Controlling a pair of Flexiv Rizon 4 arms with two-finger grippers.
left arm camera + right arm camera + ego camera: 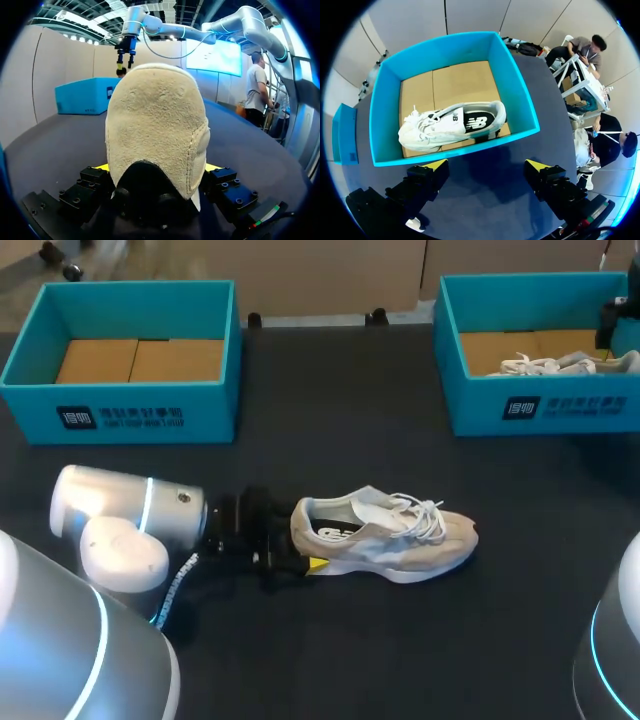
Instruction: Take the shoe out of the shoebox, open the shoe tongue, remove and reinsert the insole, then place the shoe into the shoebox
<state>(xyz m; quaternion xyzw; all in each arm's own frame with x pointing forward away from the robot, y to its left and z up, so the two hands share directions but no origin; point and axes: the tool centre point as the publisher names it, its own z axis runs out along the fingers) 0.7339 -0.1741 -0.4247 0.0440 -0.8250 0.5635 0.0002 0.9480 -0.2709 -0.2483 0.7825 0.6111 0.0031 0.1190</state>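
Anchoring comes first: the left gripper (157,169) is clenched on the heel of the shoe (385,535), upright on the table (330,650); hold it level; bring the right gripper (487,165), released over the right shoebox (516,85), onto the tongue (375,503) from above.

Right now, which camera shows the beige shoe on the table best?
Head view: the whole beige shoe lies side-on, with its laces and opening visible. The left wrist view shows only its heel, close up. The right wrist view misses it.
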